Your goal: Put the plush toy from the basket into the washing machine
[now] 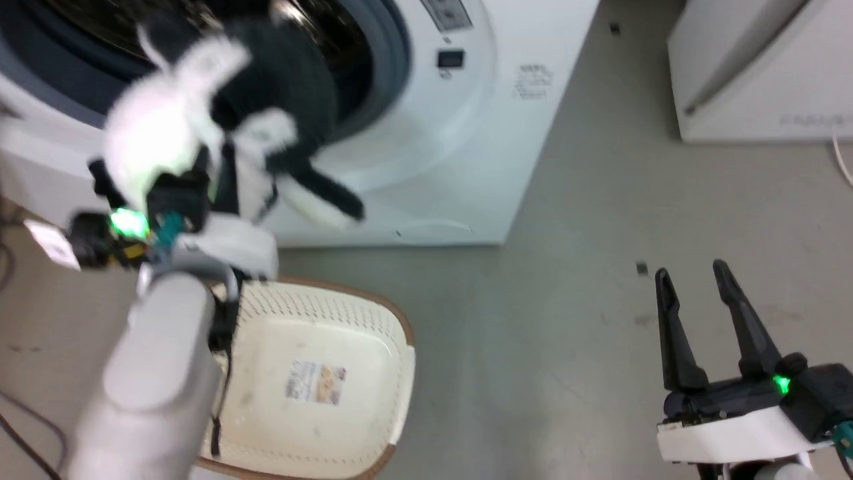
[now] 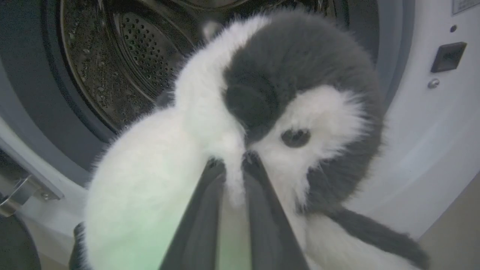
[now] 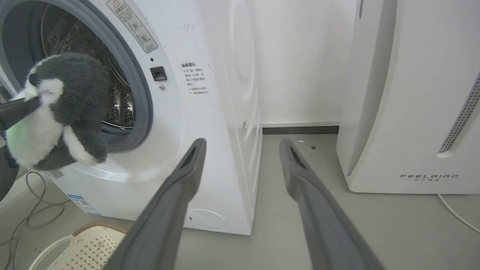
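The white front-loading washing machine [image 1: 466, 133] is a smooth, glossy box. Its round porthole is ringed by a thick grey rubber seal [image 3: 138, 93], and the shiny perforated steel drum [image 2: 131, 56] lies straight beyond the left jaws. Off past the right jaws stands a white slanted appliance [image 3: 412, 93] lettered FEELBIRD, on a dull grey floor [image 1: 566, 333]. Below the left jaws and behind them, by the pale forearm [image 1: 153, 373], the basket [image 1: 373, 313] sits on the floor. It is cream perforated plastic, a rounded rectangle with a brown woven-look rim and a sticker [image 1: 315, 382] on its bottom.

The plush toy [image 2: 157, 180] is fluffy, with white fur over a fat rounded body, a dark grey-black patch above and one black limb dangling. It hangs at the mouth of the porthole, right at the tips of the left jaws.

The left arm reaches up and forward toward the opening. Its two dark fingers [image 2: 202, 210] are clenched on a fold of the toy's white fur. The right jaws rest low and well apart from the toy, their long fingers [image 3: 180, 195] spread and released, gripping nothing.
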Controlling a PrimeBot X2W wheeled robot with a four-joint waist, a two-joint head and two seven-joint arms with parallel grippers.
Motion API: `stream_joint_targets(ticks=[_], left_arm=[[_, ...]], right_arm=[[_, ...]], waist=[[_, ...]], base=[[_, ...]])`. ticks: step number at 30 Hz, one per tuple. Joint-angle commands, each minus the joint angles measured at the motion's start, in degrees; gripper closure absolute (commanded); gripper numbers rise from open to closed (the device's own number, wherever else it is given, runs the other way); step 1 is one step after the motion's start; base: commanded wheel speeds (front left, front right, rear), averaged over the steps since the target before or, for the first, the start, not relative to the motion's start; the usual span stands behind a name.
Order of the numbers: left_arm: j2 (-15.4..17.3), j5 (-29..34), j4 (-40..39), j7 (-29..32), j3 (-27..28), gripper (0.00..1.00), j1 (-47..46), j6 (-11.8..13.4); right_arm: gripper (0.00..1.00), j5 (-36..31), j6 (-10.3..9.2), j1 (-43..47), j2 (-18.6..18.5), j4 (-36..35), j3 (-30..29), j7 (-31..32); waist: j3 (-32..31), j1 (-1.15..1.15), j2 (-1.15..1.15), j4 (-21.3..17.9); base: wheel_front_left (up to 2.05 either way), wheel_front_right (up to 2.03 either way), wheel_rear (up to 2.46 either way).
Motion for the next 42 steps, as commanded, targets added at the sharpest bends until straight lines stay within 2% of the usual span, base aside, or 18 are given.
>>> stream_joint_targets(ticks=[1, 8, 20, 23, 30, 31, 32, 35, 38, 42], left_arm=[[0.6, 0.6, 0.3, -0.3, 0.5, 1.0, -2.4, -0.3], [4.2, 2.6, 3.5, -0.3, 2.6, 1.0, -15.2, -1.6], [9.8, 6.7, 10.3, -0.3, 2.2, 1.0, -36.5, -3.6], [11.6, 7.5, 12.1, -0.3, 2.6, 1.0, -43.6, -2.9], [12.2, 6.7, 16.8, -0.3, 4.0, 1.0, -48.6, -1.8], [12.2, 6.8, 17.2, -0.3, 4.1, 0.54, -49.0, -0.9], [12.1, 6.9, 17.3, -0.3, 4.1, 0.0, -49.2, -0.4], [11.6, 6.9, 17.6, -0.3, 3.4, 0.0, -48.4, -1.4], [10.7, 5.8, 16.9, -0.3, 4.0, 0.0, -46.8, -1.3], [8.9, 4.3, 14.8, -0.3, 4.9, 0.0, -40.2, -0.8]], right_arm=[[0.0, 0.4, 0.03, -1.0, 0.0, -0.3, -0.2, -0.2], [0.0, 1.4, 0.03, -4.5, 0.0, -1.4, -0.6, -0.2], [0.0, 4.4, 0.03, -9.6, 0.0, -2.9, -0.1, -0.2], [0.0, 4.9, 0.03, -10.3, 0.0, -3.6, -0.5, -0.2], [0.0, 4.9, 0.03, -11.0, 0.0, -3.8, -0.9, -0.2], [0.0, 4.9, 0.03, -11.1, 0.0, -3.7, -1.0, -0.2], [0.0, 4.8, 0.03, -11.2, 0.0, -3.7, -1.0, -0.2], [0.0, 4.4, 0.03, -11.4, 0.0, -3.5, -0.9, -0.2], [0.0, 4.2, 0.03, -11.5, 0.0, -3.4, -1.0, -0.2], [0.0, 3.4, 0.03, -11.5, 0.0, -3.0, -0.8, -0.2]], waist=[[4.5, 0.0, 0.0, -3.2], [12.4, 0.0, 0.0, -6.7], [24.6, 0.0, 0.0, -11.4], [27.8, 0.0, 0.0, -12.3], [29.2, 0.0, 0.0, -12.3], [29.1, 0.0, 0.0, -12.2], [29.0, 0.0, 0.0, -12.1], [28.1, 0.0, 0.0, -11.5], [27.0, 0.0, 0.0, -10.9], [23.6, 0.0, 0.0, -9.5]], base=[[0.0, 0.0, 0.0], [0.0, 0.0, 0.0], [0.0, 0.0, 0.0], [0.0, 0.0, 0.0], [0.0, 0.0, 0.0], [0.0, 0.0, 0.0], [0.0, 0.0, 0.0], [0.0, 0.0, 0.0], [0.0, 0.0, 0.0], [0.0, 0.0, 0.0]])
